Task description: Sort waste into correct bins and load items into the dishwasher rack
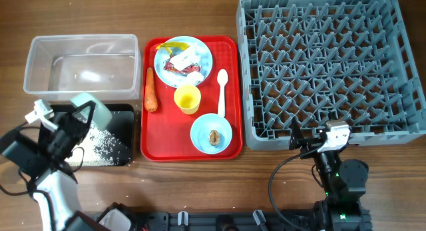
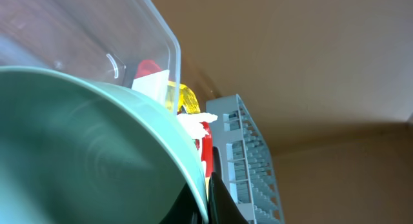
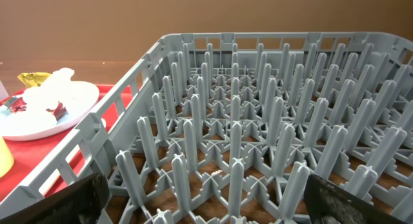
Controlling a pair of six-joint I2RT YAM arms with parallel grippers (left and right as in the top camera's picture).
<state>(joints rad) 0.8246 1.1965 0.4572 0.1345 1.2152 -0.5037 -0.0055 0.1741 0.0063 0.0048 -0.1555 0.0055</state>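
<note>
My left gripper [image 1: 74,123] is shut on the rim of a pale blue bowl [image 1: 92,109] and holds it tilted over the black tray [image 1: 123,111], where white rice grains [image 1: 103,143] lie. In the left wrist view the bowl [image 2: 77,153] fills the lower left of the frame, with the jaws [image 2: 208,201] pinching its rim. My right gripper [image 1: 311,142] is open and empty at the front edge of the grey dishwasher rack [image 1: 329,64], whose pegs [image 3: 235,140] show between the fingers [image 3: 213,208]. On the red serving tray [image 1: 229,51] are a plate [image 1: 206,54] with wrappers [image 1: 178,66], a carrot [image 1: 151,90], a yellow cup [image 1: 187,98], a spoon [image 1: 221,91] and a bowl [image 1: 200,134] with a brown lump [image 1: 213,136].
The clear tub [image 1: 80,61] stands behind the black tray and looks empty. The plate with tissue and wrappers also shows in the right wrist view [image 3: 45,114], left of the rack. Bare wooden table lies in front of the tray and the rack.
</note>
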